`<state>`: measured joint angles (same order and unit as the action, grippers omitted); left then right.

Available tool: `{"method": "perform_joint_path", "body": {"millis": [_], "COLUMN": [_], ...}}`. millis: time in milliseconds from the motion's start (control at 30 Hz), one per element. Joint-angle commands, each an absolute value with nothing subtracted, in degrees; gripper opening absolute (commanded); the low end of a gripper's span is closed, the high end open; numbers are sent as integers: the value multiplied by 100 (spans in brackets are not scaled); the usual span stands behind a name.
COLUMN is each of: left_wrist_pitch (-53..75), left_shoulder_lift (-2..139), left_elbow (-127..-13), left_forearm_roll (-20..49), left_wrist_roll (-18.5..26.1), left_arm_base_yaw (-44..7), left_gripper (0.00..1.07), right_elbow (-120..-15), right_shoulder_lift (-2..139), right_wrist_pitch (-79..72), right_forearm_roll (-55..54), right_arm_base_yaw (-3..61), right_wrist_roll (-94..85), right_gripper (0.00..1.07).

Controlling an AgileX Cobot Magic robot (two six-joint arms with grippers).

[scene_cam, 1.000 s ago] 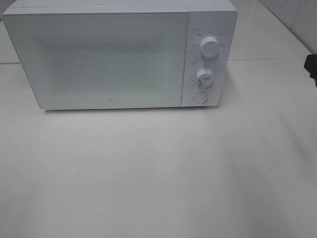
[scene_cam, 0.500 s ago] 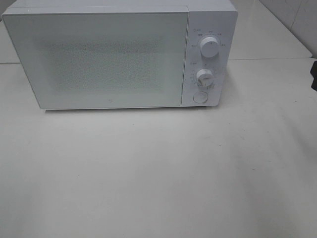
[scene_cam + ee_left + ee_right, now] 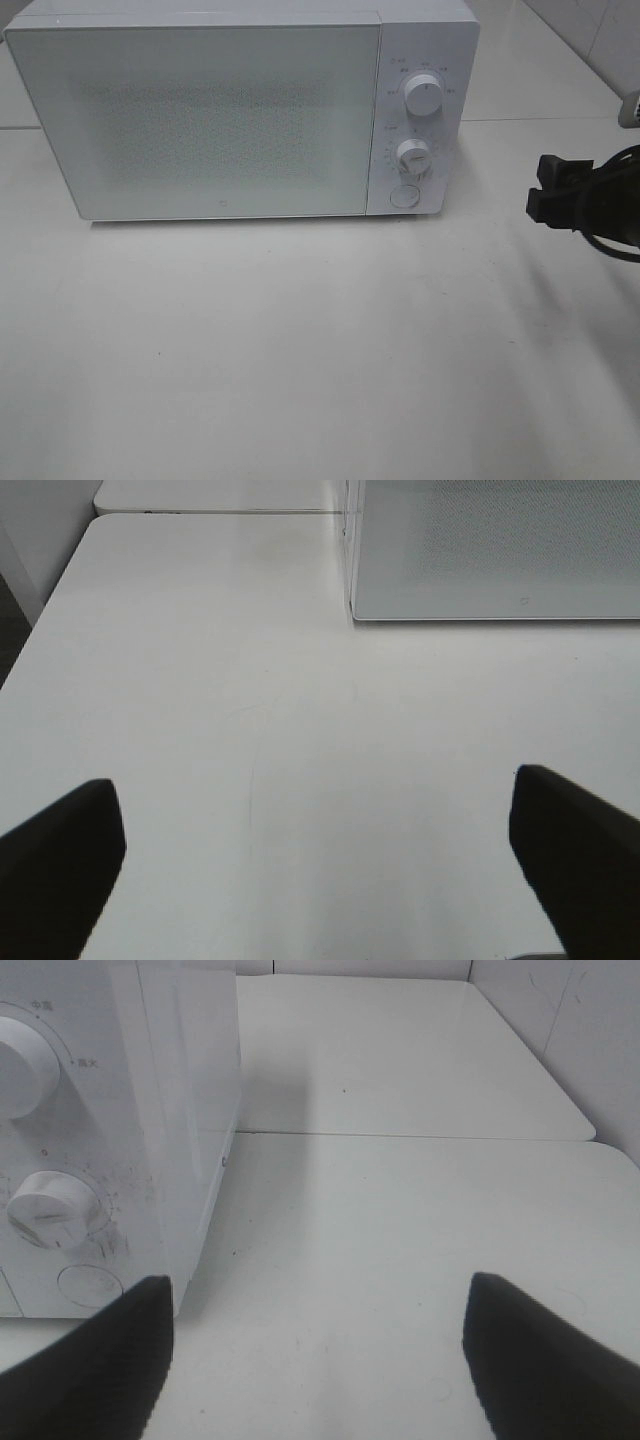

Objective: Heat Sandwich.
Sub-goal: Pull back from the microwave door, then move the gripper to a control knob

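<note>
The sandwich is out of view in every frame. A white microwave (image 3: 220,110) stands at the back of the table with its door shut; its corner also shows in the left wrist view (image 3: 490,550) and its control panel in the right wrist view (image 3: 110,1140). My right gripper (image 3: 538,187) reaches in from the right edge, level with the panel and apart from it, open with nothing between its fingers (image 3: 545,1360). My left gripper (image 3: 318,865) hangs open and empty over bare table, left of the microwave's front.
The panel carries two round knobs (image 3: 424,96) (image 3: 412,154) and a round button (image 3: 403,196). The white table (image 3: 300,350) stretches in front of the microwave. A tiled wall (image 3: 590,1040) rises on the right, and the table's left edge (image 3: 40,620) drops off.
My right gripper has swung in from the right edge toward the microwave's control panel. The microwave has stayed as it was.
</note>
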<state>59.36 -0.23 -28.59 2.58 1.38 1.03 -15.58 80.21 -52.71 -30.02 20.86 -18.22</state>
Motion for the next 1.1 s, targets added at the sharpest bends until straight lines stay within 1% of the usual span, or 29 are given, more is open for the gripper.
{"method": "perform_joint_path", "body": {"millis": [33,100,167,400,700,1100], "left_wrist_pitch": [5901,5901,5901,5901,5901,5901], "left_shoulder_lift": [-178,-178,-178,-178,-178,-178], "left_elbow": [-2830,-2830,-2830,-2830,-2830,-2830], "left_forearm_roll": [269,269,269,269,269,269], "left_wrist_roll": [143,143,143,143,143,143], "left_arm_base_yaw": [126,126,126,126,126,126], "left_gripper": [103,103,103,103,103,103], "right_elbow": [-1553,-1570,-1719,-2114,-2590,-3254], "right_shoulder_lift": [8319,8422,8680,9236,9735,10388], "right_wrist_pitch": [-5867,-5953,-6062,-6285,-6303,-6234], "right_forearm_roll": [-3501,-3592,-3793,-3827,-3822,-3810], "right_arm_base_yaw": [2481,2601,2893,3283,3541,3541], "right_wrist_roll": [-1954,-1954,-1954,-1954,-1954,-1931], "right_gripper": [76,76,76,76,76,76]}}
